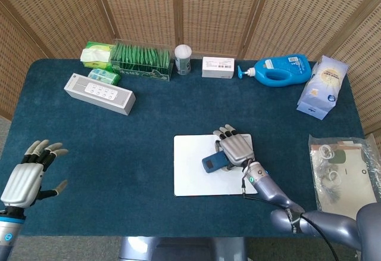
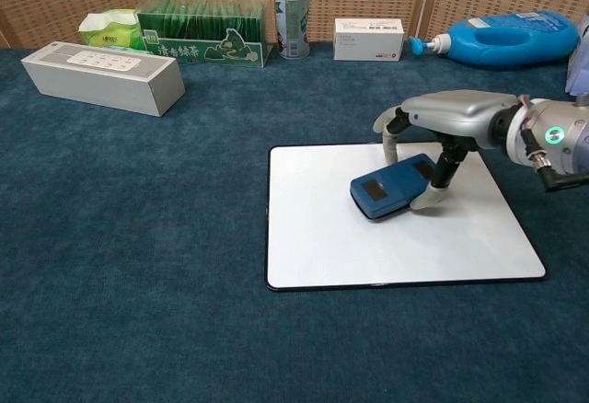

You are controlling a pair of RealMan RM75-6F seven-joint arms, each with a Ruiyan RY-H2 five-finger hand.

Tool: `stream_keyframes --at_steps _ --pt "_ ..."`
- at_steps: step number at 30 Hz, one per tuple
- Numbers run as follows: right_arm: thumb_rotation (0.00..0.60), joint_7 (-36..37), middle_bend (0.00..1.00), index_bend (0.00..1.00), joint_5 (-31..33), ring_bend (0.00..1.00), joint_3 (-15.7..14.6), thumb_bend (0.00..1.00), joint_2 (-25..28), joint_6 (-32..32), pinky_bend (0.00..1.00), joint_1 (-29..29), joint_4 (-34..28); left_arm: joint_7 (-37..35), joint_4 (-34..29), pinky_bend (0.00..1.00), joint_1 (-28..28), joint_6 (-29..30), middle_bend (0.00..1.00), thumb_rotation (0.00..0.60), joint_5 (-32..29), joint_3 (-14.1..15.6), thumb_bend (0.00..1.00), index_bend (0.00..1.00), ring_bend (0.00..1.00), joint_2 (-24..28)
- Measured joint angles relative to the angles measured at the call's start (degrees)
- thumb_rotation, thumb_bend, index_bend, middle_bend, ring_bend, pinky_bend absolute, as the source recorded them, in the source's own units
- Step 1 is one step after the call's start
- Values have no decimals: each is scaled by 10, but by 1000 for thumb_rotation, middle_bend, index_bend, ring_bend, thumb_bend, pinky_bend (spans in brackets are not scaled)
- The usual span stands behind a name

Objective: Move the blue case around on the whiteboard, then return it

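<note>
Head view: right hand (image 1: 236, 148) sits over the blue case (image 1: 213, 163) on the upper middle of the whiteboard (image 1: 190, 180), fingers curled down round the case's right end. Left hand (image 1: 27, 177) hangs off the near-left table edge, fingers spread, holding nothing. White power-strip box (image 1: 99, 93) and blue detergent bottle (image 1: 278, 70) lie well apart, along the back of the table.

Chest view: the right hand (image 2: 442, 127) arches over the case (image 2: 391, 187) — thumb against its near edge, fingers over the far edge, case flat on the board. Grip looks light, more a cage than a clamp.

Judgement: sliding step under way. Keep the case flat and inside the whiteboard's (image 2: 313, 256) black rim — press gently so the board itself does not creep on the cloth.
</note>
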Motion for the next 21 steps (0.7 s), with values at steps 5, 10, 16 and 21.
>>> stream_keyframes --at_steps 5,10,16,21 --pt "600 1 140 614 7 0 2 0 -13 -5 0 6 16 -1 0 0 1 1 194 600 0 0 332 228 65 1" --pt "600 3 140 615 9 0 -1 0 -18 -7 0 7 30 2 -3 0 1 1 194 600 1 1 333 227 65 2" --pt "600 3 140 614 13 0 -8 0 -3 -2 0 -2 36 10 -7 0 -1 0 194 600 3 -1 333 227 66 -1" --pt "600 1 140 614 15 0 -11 0 10 4 0 -7 33 12 -9 0 -3 -2 194 600 3 -2 333 227 65 -2"
